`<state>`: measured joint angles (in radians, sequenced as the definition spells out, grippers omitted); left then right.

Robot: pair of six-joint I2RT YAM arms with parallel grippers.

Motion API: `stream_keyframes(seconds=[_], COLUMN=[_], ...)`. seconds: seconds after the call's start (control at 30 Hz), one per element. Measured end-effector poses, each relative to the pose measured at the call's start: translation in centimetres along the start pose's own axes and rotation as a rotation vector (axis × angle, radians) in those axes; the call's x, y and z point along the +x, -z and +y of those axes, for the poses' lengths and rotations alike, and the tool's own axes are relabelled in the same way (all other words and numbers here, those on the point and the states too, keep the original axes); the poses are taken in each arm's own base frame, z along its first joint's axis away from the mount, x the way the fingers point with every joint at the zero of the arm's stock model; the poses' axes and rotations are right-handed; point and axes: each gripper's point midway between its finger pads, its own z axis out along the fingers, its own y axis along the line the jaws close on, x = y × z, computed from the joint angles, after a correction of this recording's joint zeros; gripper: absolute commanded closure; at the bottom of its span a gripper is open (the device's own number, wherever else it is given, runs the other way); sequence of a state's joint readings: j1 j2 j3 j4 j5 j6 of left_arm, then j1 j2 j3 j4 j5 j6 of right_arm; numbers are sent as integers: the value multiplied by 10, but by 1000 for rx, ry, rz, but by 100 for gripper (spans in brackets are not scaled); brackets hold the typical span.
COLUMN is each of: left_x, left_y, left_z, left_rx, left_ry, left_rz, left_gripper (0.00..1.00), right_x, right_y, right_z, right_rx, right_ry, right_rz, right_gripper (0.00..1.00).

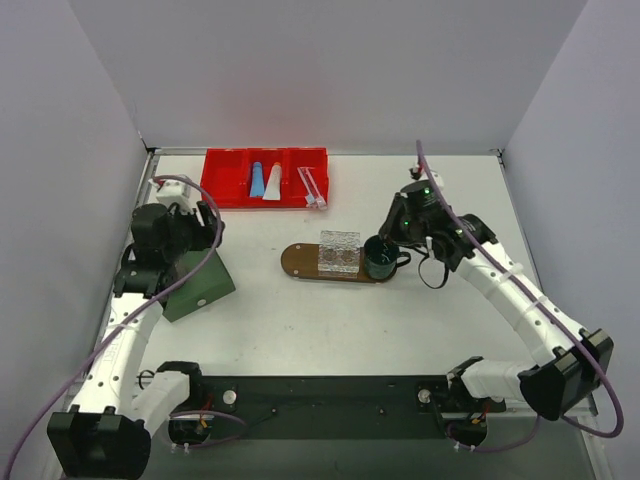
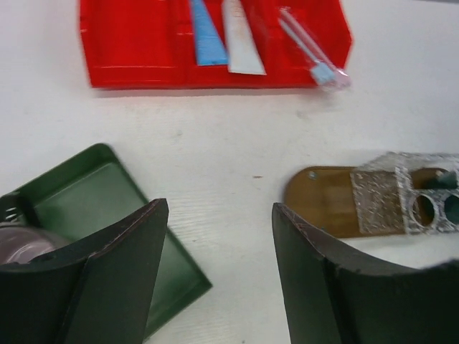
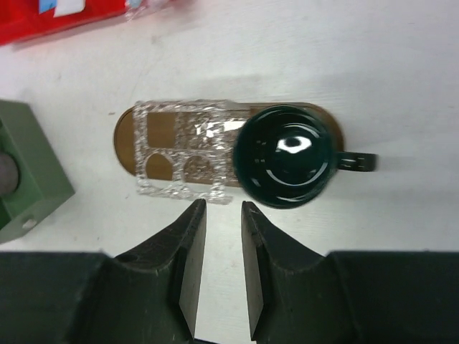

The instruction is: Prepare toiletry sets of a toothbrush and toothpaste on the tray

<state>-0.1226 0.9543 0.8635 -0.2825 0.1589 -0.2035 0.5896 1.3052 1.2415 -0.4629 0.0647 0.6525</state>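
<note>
On the left gripper (image 2: 219,209) the fingers were spread wide and empty; on the right gripper (image 3: 222,206) they were barely parted, near the tray (image 1: 298,260). The toothpaste tubes (image 1: 257,180) and toothbrushes (image 1: 312,186) were seen off it in the far red bin (image 1: 225,180); a brush would best be pinched squarely across its handle

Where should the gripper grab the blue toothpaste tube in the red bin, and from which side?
From straight above, across the blue toothpaste tube toward its narrower far end. It lies flat in the red bin's middle compartment, and its wide near end nearly touches the white tube, so only farther back is there finger room.
</note>
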Motion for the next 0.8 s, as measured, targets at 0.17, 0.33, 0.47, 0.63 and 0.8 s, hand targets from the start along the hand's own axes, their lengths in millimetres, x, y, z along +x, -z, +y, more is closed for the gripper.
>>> stream_keyframes(seconds=[0.17,0.33,0.47,0.63,0.8], left_x=[-6,-4,6,24,48], left_y=[15,22,29,35,36], left_z=[63,98,134,172,195], left_rx=[-202,-328,-446,-577,-658], left_ry=[69,103,153,197,211], left_rz=[-35,-33,-6,53,147], left_gripper=[30,32,32,32,31], right_x=[-12,-14,-17,-23,-26], right_y=[14,23,30,37,39], right_z=[-56,-84,-93,-100,-106], right_rx=[77,108,113,117,120], right_ry=[-80,-112,-106,-79,-62], right_rz=[-62,-87,-107,-134,-138], right_gripper=[77,77,77,76,76])
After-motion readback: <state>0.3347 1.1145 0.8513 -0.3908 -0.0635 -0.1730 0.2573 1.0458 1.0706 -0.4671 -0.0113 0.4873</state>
